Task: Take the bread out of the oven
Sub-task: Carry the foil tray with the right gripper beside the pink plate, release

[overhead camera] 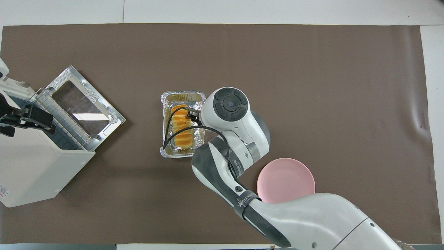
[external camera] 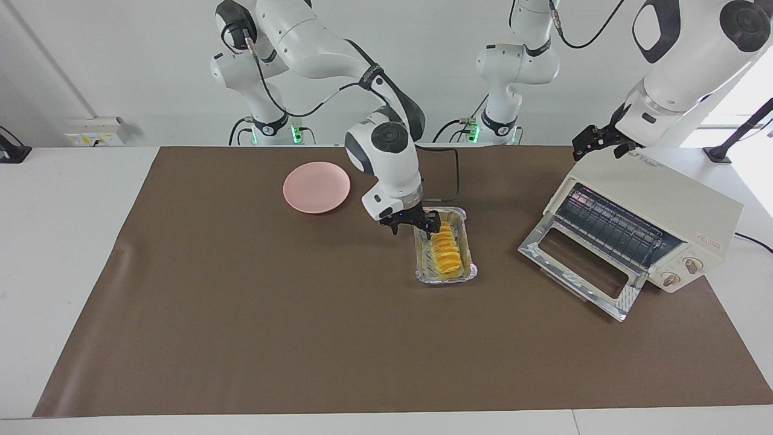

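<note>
Right claw (external camera: 416, 228) hung spread over the bread (external camera: 445, 248) at tray's (external camera: 468, 273) twelve o'clock end; should've straddled it squarely before pinching. Left claw (external camera: 595, 142) waited released over the oven (external camera: 670, 208).

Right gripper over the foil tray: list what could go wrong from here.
1. The right gripper hangs open at the end of the golden ridged bread farther from the robots; an end grasp may let the loaf tip.
2. The crinkled silver foil tray looks light and may lift with it.
3. The cream-white oven has its glass door down beside the tray, near any swing that way.
</note>
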You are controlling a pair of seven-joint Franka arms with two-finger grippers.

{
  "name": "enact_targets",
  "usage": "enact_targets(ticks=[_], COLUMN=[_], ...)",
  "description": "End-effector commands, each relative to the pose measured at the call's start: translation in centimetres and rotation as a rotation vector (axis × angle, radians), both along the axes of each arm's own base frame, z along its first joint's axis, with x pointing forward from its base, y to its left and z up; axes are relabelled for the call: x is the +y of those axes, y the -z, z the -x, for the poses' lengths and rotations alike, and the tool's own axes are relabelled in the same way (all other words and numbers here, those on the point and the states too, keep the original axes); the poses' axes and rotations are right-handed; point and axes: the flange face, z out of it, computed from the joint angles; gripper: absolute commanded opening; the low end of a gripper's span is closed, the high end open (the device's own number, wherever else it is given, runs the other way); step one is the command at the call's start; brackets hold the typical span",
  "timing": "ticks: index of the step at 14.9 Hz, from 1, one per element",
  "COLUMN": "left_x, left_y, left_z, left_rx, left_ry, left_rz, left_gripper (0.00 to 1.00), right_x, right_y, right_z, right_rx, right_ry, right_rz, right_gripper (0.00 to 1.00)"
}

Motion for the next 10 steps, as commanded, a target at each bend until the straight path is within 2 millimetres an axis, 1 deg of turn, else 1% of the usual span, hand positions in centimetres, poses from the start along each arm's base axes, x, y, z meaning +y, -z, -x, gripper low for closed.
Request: enact_targets(ticks=[1, 2, 3, 4, 5, 6, 7, 8, 9, 10], left_x=[0.8, 0.8, 0.9, 0.9, 0.9, 1.0, 1.1, 1.3, 1.2, 1.2], left_y=[0.0, 0.1, 0.4, 0.9, 0.9, 0.7, 0.7, 0.9, 0.8, 0.8], left_z=[1.0, 0.6, 0.2, 0.0, 0.0, 0.0, 0.1, 0.2, 0.2, 0.2], left_rx=[-0.045, -0.059, -0.056, -0.046, -0.044, -0.047, -0.042, -0.033, -0.036, -0.036], left_ry=[0.003, 0.0, -0.002, -0.002, -0.001, -0.003, -0.007, -0.016, -0.018, -0.013], left_rz=[-0.019, -0.022, -0.022, -0.023, -0.021, -0.019, -0.022, -0.023, -0.024, -0.023], left_gripper=[1.0, 1.0, 1.0, 1.0, 1.0, 1.0, 1.0, 1.0, 1.0, 1.0], right_x=[-0.4, -0.5, -0.5, -0.6, -0.5, -0.6, -0.7, -0.8, -0.7, -0.7], right_y=[1.1, 1.3, 1.6, 2.1, 2.3, 2.4, 2.7, 3.0, 3.1, 3.1], right_z=[0.8, 0.9, 1.2, 1.6, 1.9, 2.1, 2.2, 2.3, 2.5, 2.4], right_rx=[-0.002, -0.001, -0.001, 0.003, 0.002, 0.0, -0.007, -0.012, -0.015, -0.014], right_ry=[0.039, 0.044, 0.042, 0.038, 0.036, 0.036, 0.038, 0.041, 0.039, 0.038], right_rz=[-0.033, -0.038, -0.036, -0.032, -0.032, -0.032, -0.035, -0.037, -0.039, -0.036], right_gripper=[0.96, 0.95, 0.9, 0.8, 0.67, 0.46, 0.32, 0.22, 0.04, 0.0])
